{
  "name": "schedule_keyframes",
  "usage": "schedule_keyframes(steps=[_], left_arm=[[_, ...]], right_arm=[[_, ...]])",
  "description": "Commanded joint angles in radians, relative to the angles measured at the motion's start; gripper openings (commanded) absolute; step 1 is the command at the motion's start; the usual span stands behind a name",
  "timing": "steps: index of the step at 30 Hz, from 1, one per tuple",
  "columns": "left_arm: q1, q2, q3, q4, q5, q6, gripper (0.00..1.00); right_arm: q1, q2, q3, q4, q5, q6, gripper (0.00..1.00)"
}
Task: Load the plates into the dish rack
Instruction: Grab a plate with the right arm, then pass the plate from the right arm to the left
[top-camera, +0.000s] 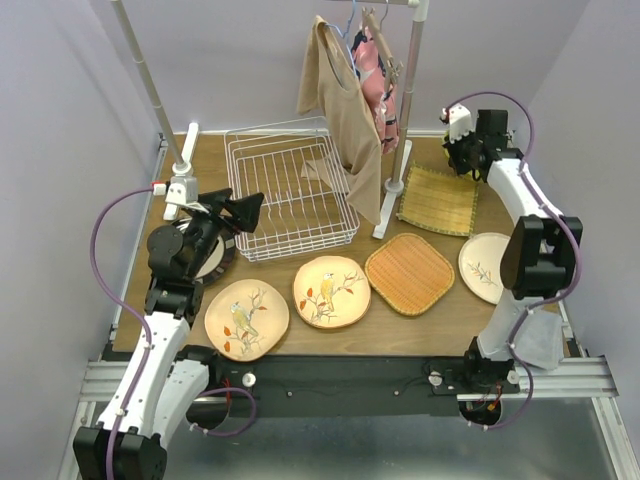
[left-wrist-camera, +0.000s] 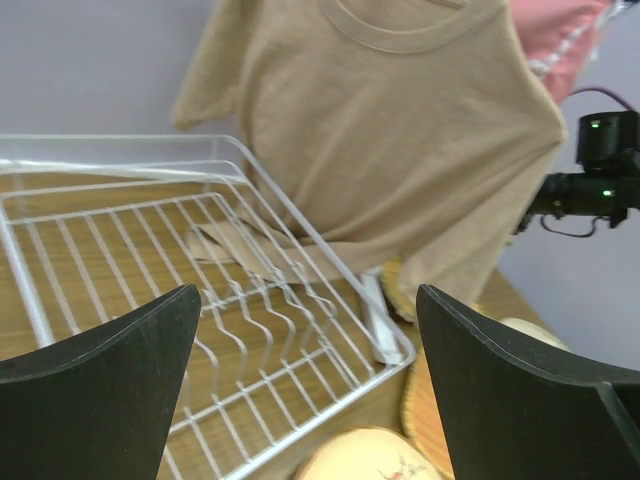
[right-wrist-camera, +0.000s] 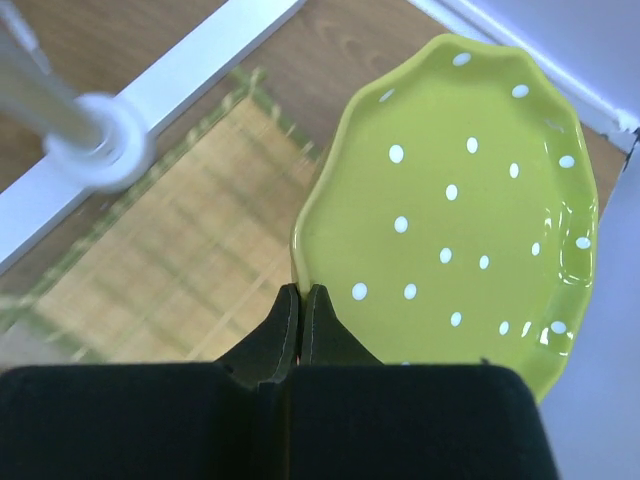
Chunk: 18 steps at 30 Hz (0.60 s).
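The white wire dish rack (top-camera: 290, 195) (left-wrist-camera: 200, 290) stands at the back middle with no plates in it. My left gripper (top-camera: 245, 212) (left-wrist-camera: 310, 390) hovers open at its left front side, nothing between the fingers. My right gripper (top-camera: 460, 150) (right-wrist-camera: 301, 295) at the back right is shut on the rim of a lime dotted plate (right-wrist-camera: 450, 210), held tilted over the yellow woven plate (top-camera: 438, 199) (right-wrist-camera: 170, 260). On the table lie two peach bird plates (top-camera: 247, 320) (top-camera: 331, 291), an orange woven plate (top-camera: 409, 273), a cream plate (top-camera: 487, 266) and a dark-rimmed plate (top-camera: 215, 262) partly under my left arm.
A white clothes rail stands over the rack, one foot (top-camera: 392, 190) (right-wrist-camera: 170, 85) between rack and yellow plate. A tan shirt (top-camera: 345, 110) (left-wrist-camera: 400, 130) hangs down over the rack's right back corner, with a pink garment (top-camera: 380, 75) beside it. Walls close in on both sides.
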<state>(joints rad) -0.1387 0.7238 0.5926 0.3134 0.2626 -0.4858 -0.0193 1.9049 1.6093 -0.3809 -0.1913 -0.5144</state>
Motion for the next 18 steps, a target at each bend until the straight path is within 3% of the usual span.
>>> schedule_keyframes(steps=[1,9,15,18], left_arm=[[0.004,0.022,0.0,0.006,0.176,-0.189,0.98],[-0.045,0.069,-0.02,0.032,0.348,-0.388,0.98],[-0.269,0.114,-0.02,0.059,0.284,-0.514,0.98],[-0.363,0.152,-0.01,0.061,0.187,-0.6,0.98]], right_arm=[[0.016,-0.217,-0.145,0.109,-0.054,-0.019,0.01],[0.111,-0.498,-0.394,0.048,-0.076,-0.016,0.0],[0.148,-0.702,-0.532,-0.033,-0.123,0.017,0.0],[0.154,-0.786,-0.56,-0.084,-0.158,-0.005,0.01]])
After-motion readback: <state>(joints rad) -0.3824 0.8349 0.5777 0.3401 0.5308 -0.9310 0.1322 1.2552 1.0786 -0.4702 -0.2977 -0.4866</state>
